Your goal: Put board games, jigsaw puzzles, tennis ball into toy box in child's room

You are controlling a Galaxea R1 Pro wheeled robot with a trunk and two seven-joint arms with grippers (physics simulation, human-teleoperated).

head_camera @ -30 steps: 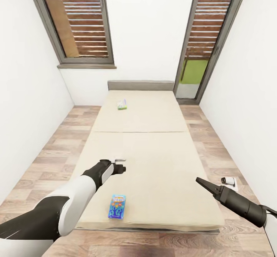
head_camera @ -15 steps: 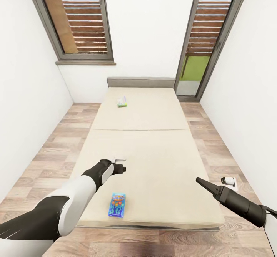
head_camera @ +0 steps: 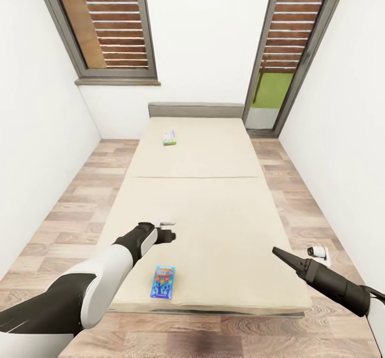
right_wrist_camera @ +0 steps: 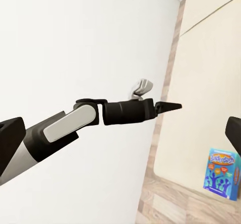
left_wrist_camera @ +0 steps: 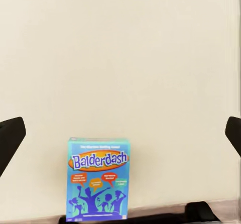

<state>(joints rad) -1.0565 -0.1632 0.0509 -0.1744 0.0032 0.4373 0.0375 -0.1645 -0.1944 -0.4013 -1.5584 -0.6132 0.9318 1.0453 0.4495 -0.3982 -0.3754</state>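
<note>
A blue board game (head_camera: pixel 163 282) reading "Balderdash" lies flat near the foot edge of the cream bed (head_camera: pixel 214 213). A second, green board game (head_camera: pixel 169 137) lies far up the bed near the headboard. My left gripper (head_camera: pixel 170 228) hovers open above the mattress, just beyond the blue box. In the left wrist view that box (left_wrist_camera: pixel 98 181) sits on bare mattress, with the gripper (left_wrist_camera: pixel 120 136) spread wide. My right gripper (head_camera: pixel 282 256) hangs open over the bed's right side. The right wrist view shows the same box (right_wrist_camera: pixel 221 174). The toy box and table are out of view.
White walls close in on both sides, leaving strips of wood-plank floor (head_camera: pixel 80 197) beside the bed. A shuttered window (head_camera: pixel 109 23) and a glass door (head_camera: pixel 278 74) stand behind the grey headboard (head_camera: pixel 195 109). A small white object (head_camera: pixel 317 251) lies on the floor at right.
The whole picture has shifted a little, with the bed and both boxes sitting higher in the frame, so the camera moved. Both arms keep their pose.
</note>
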